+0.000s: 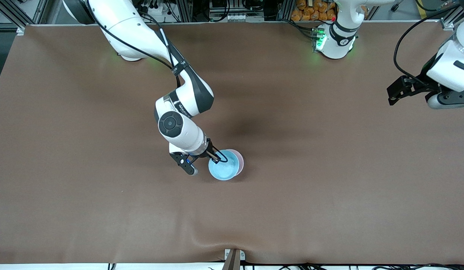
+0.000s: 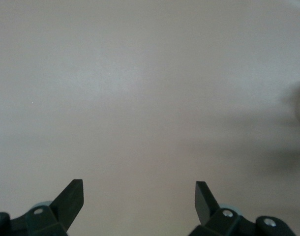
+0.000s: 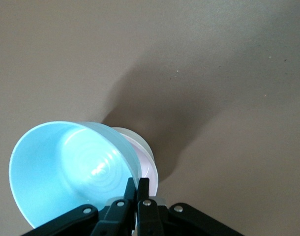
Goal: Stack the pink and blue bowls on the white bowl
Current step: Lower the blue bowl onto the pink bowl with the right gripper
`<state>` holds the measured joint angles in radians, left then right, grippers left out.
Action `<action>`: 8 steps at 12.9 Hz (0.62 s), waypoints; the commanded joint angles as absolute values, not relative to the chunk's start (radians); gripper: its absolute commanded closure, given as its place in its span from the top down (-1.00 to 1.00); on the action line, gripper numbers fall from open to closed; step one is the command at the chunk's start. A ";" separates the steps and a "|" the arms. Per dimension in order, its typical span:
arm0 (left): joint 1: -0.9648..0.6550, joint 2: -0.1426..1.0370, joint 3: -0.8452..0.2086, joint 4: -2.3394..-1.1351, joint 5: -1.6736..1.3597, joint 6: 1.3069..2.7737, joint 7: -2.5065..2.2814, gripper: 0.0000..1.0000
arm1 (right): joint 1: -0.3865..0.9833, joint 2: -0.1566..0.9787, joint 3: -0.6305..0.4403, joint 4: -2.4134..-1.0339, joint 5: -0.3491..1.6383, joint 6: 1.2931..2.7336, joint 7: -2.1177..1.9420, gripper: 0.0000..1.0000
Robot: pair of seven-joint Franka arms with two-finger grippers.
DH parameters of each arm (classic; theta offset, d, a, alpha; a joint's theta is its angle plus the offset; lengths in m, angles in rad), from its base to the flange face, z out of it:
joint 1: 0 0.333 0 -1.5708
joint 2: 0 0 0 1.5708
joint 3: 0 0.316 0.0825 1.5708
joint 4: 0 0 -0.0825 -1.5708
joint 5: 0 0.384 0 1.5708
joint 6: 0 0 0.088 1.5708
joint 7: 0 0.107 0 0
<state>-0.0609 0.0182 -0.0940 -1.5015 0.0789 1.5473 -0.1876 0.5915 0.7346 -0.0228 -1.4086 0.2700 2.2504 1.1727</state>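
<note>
My right gripper (image 1: 217, 159) (image 3: 138, 181) is shut on the rim of the light blue bowl (image 1: 223, 169) (image 3: 66, 172), one finger inside and one outside. The blue bowl hangs tilted, partly over the pale pink bowl (image 1: 238, 158) (image 3: 147, 166), which sits near the table's middle. A whitish edge shows round the pink bowl in the right wrist view; I cannot tell if it is the white bowl. My left gripper (image 1: 395, 93) (image 2: 139, 189) waits open over bare table at the left arm's end, holding nothing.
The brown table mat (image 1: 329, 187) lies flat with a slight wrinkle near the front edge. A small bracket (image 1: 234, 257) sits at the middle of that edge. The right arm's elbow (image 1: 179, 123) stands over the table beside the bowls.
</note>
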 commanded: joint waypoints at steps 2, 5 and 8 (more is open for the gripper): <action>-0.029 -0.018 -0.100 -1.534 0.080 1.543 -0.176 1.00 | 0.614 0.753 -0.025 -1.417 0.285 2.290 1.187 -1.00; -0.023 -0.017 -0.095 -1.526 0.080 1.549 -0.176 1.00 | 0.626 0.758 -0.025 -1.419 0.319 2.315 1.187 -1.00; -0.009 -0.012 -0.095 -1.520 0.078 1.554 -0.176 1.00 | 0.626 0.761 -0.025 -1.427 0.321 2.315 1.186 -1.00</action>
